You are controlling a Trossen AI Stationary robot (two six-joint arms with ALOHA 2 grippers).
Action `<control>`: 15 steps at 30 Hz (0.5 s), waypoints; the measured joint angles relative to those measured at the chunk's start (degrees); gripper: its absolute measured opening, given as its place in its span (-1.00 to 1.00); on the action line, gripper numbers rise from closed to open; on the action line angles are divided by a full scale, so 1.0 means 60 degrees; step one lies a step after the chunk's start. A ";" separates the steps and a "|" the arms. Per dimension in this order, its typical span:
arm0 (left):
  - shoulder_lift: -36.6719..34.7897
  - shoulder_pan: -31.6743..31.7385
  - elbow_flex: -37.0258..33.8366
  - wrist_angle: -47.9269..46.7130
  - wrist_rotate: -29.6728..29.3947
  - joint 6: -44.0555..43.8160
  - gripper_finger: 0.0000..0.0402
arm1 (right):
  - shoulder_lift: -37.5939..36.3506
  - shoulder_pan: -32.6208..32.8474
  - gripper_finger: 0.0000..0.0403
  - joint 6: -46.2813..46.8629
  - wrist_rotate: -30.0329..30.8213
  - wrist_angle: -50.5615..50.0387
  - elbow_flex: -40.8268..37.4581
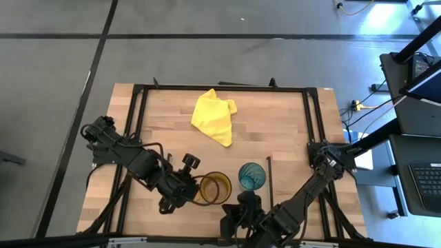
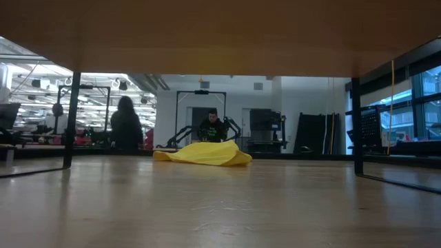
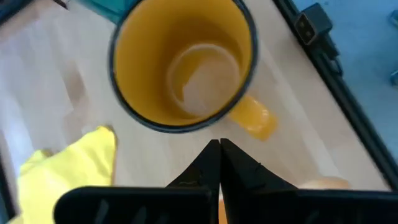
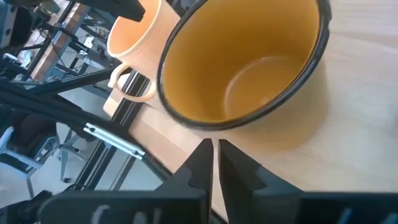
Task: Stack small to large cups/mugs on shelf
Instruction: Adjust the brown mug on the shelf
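The amber-brown mug (image 1: 213,187) stands upright on its base near the table's near edge, with its handle (image 3: 252,118) showing in the left wrist view. The teal tumbler (image 1: 252,176) stands just to its right. My left gripper (image 1: 185,184) is just left of the amber mug, shut and empty above the small pale-orange mug (image 4: 134,37). My right gripper (image 4: 213,149) is shut and empty, just short of the amber mug's near side (image 4: 273,124). The shelf shows in the low view as a board overhead (image 2: 207,34) with black uprights (image 2: 72,117). No mug shows in that view. My left gripper is over the pale-orange mug, not holding it (image 4: 127,22), coming from above. A thin strip of orange (image 3: 219,205) shows between the near-shut fingers (image 3: 205,168), and more of the mug (image 3: 323,183) shows beside them. The gripper hides the rim. The mug stays upright, handle (image 4: 134,87) sideways.
A crumpled yellow cloth (image 1: 215,116) lies at the table's far middle. The table's black frame rails (image 1: 138,138) run along both sides. A thin black upright (image 1: 269,180) stands right of the tumbler. People show in the room beyond (image 2: 127,124).
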 joint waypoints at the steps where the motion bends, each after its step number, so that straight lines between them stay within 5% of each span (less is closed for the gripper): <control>1: 0.0000 -0.0031 -0.0003 -0.0026 0.0075 -0.0121 -1.00 | 0.0000 0.0033 -0.87 -0.0015 0.0007 0.0035 0.0000; 15: 0.0052 -0.0362 0.0001 0.0101 0.0112 -0.1080 -1.00 | -0.0004 0.0235 -0.86 -0.0018 0.0221 0.0219 0.0000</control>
